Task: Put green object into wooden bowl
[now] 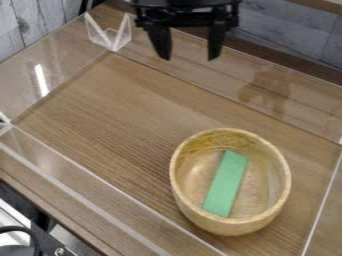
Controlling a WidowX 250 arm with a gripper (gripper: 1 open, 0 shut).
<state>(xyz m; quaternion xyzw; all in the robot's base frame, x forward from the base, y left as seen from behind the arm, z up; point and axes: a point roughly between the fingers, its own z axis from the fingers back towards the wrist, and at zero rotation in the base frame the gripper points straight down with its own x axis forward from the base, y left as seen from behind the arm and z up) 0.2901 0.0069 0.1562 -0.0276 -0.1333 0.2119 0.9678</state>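
Inside the round, thick-rimmed wooden bowl [231,182], pale tan with visible grain, we see the flat bright green object [226,183] lying lengthwise. We find the bowl on a wood-grain surface [120,110] walled by clear glossy panels [34,70]. Well apart, at the top edge, the black tool [189,41] hangs with its jaws wide and holding nothing.

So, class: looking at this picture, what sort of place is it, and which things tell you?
Probably a robot test bench or lab: a wood-grain table fenced by clear plastic walls, an open gripper above, and a wooden bowl holding a green object.
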